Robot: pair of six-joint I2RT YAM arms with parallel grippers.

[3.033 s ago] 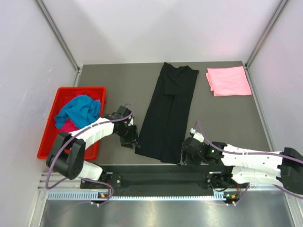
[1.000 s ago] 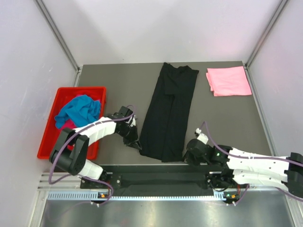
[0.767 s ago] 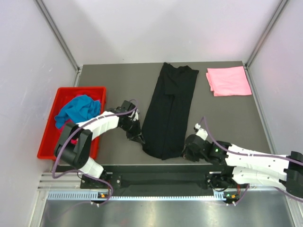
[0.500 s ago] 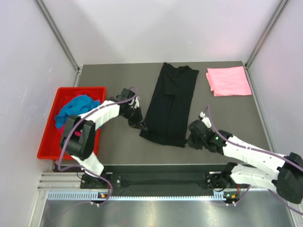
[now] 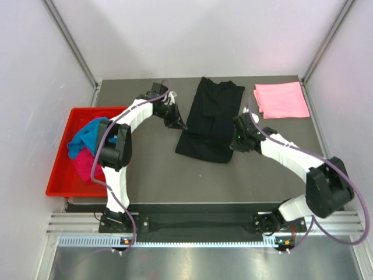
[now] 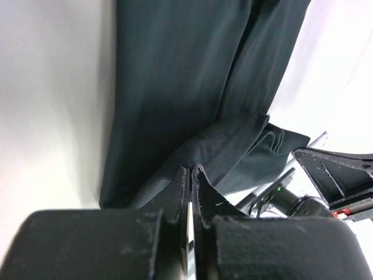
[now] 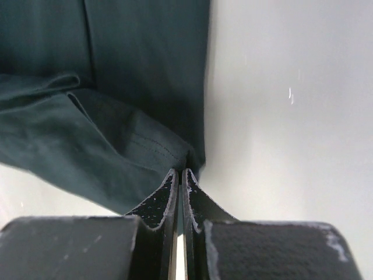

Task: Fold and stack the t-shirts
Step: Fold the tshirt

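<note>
With my left fingers (image 6: 179, 201) and right fingers (image 7: 166, 197) each pinched shut on a hem corner of the black t-shirt (image 5: 215, 105) mid-counter (image 5: 151, 166), I am halfway through folding it, and next I judge the hem must reach the collar before I let go.

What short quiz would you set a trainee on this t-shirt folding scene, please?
1. True or false: the folded light pink cloth t-shirt lies in the red plastic tray.
2. The left gripper and the right gripper are both shut on: A) the black cloth t-shirt; B) the tray's rim; C) nothing.
3. Fill in: the tray holds a turquoise blue cloth t-shirt and a ____ one.
Key: 1 false, it lies on the table, at the far right; 2 A; 3 magenta, the magenta cloth t-shirt.
</note>
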